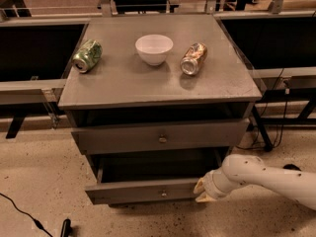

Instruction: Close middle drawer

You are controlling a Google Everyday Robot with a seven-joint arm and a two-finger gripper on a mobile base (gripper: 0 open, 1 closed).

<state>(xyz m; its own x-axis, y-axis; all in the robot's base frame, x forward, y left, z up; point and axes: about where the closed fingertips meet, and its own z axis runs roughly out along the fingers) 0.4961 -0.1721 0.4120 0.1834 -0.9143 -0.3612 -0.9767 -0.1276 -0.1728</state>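
The middle drawer [143,191] stands pulled well out, low under the taller drawer [158,136]. The gripper [202,192] is at the right end of its front panel; it is partly open and closing.

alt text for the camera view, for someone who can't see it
A robot arm's gripper sits at the right end of the pulled-out middle drawer of a grey cabinet. On the cabinet top, a green can and a gold can lie on their sides with a white bowl between them.
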